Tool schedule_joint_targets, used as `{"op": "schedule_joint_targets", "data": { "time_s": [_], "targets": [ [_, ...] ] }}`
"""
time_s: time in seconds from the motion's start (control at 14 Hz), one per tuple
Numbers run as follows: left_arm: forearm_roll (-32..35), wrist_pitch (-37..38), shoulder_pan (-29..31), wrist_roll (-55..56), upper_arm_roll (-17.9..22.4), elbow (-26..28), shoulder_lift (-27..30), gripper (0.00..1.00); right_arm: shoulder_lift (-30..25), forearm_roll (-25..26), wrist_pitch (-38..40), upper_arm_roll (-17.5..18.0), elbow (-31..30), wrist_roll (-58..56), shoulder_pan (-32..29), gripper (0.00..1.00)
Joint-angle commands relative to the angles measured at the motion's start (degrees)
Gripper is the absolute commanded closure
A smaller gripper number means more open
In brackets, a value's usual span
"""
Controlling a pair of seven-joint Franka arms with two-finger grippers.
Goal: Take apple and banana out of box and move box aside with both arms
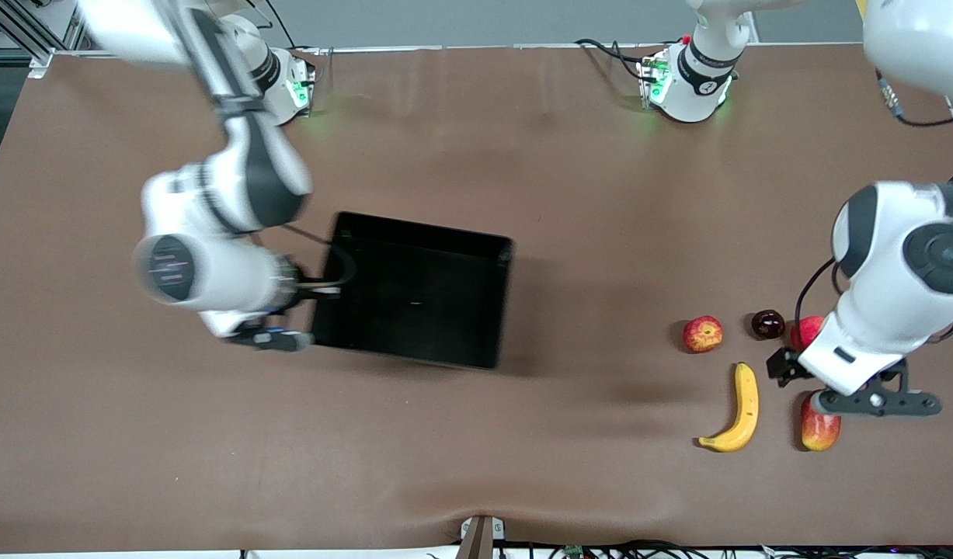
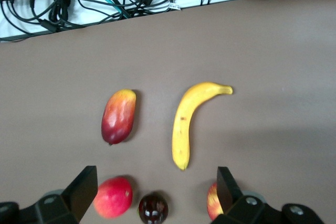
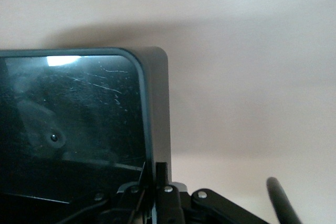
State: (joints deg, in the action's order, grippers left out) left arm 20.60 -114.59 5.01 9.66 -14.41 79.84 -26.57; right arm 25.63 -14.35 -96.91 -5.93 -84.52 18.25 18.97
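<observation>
the fruit part of the job looks done: the apple point(image 1: 703, 334) and the banana point(image 1: 736, 411) both lie on the bare counter point(image 1: 476, 140) toward the left arm's end, well apart from the box point(image 1: 418, 291), with the banana nearer the front camera than the apple. the box sits toward the right arm's end and holds nothing that can be seen; its glossy black floor shows only reflections. what is left, as i judge it, is shifting the box aside, and only one arm is on it so far. the right claw point(image 3: 155, 190) is clenched on the box wall at the edge facing the right arm's end. the left claw point(image 2: 157, 192) hangs released, jaws wide, over the loose fruit, above a dark cherry-like fruit point(image 1: 768, 324), a smooth red fruit point(image 2: 113, 196) and near a mango-like fruit point(image 1: 820, 428).
</observation>
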Motion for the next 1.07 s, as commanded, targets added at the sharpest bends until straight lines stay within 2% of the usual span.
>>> {"op": "schedule_joint_targets", "data": {
  "time_s": [0.0,0.14,0.36,0.5,0.71,0.86,1.0],
  "targets": [
    [-3.6,7.0,0.1,-0.6,-1.6,1.6,6.1,0.00,-4.0,-0.1,0.1,1.4,-5.6,-8.9,-8.8,1.00],
    [-7.6,11.0,0.1,-0.8,-1.7,1.7,9.9,0.00,-4.1,0.0,-0.3,1.4,-6.5,-19.1,-16.5,1.00],
    [-9.7,13.9,-1.0,-0.9,-1.5,2.6,15.0,0.00,-3.4,1.4,-0.8,1.3,-7.6,-33.2,-26.5,1.00],
    [-11.8,14.5,-1.9,-1.4,-0.3,6.1,18.9,0.00,-1.4,2.4,-2.5,1.4,-7.8,-41.7,-32.3,1.00],
    [-15.1,15.7,-3.6,-4.6,4.4,10.2,23.7,0.00,2.2,3.7,-6.0,1.4,-8.6,-45.9,-37.2,1.00],
    [-17.1,18.0,-5.1,-6.3,7.5,10.8,25.2,0.00,3.9,3.6,-10.6,1.4,-11.0,-46.6,-38.0,1.00],
    [-17.2,18.2,-6.0,-6.0,8.6,12.5,27.0,0.00,5.0,3.6,-16.2,1.4,-14.1,-46.7,-38.1,1.00]
  ]
}}
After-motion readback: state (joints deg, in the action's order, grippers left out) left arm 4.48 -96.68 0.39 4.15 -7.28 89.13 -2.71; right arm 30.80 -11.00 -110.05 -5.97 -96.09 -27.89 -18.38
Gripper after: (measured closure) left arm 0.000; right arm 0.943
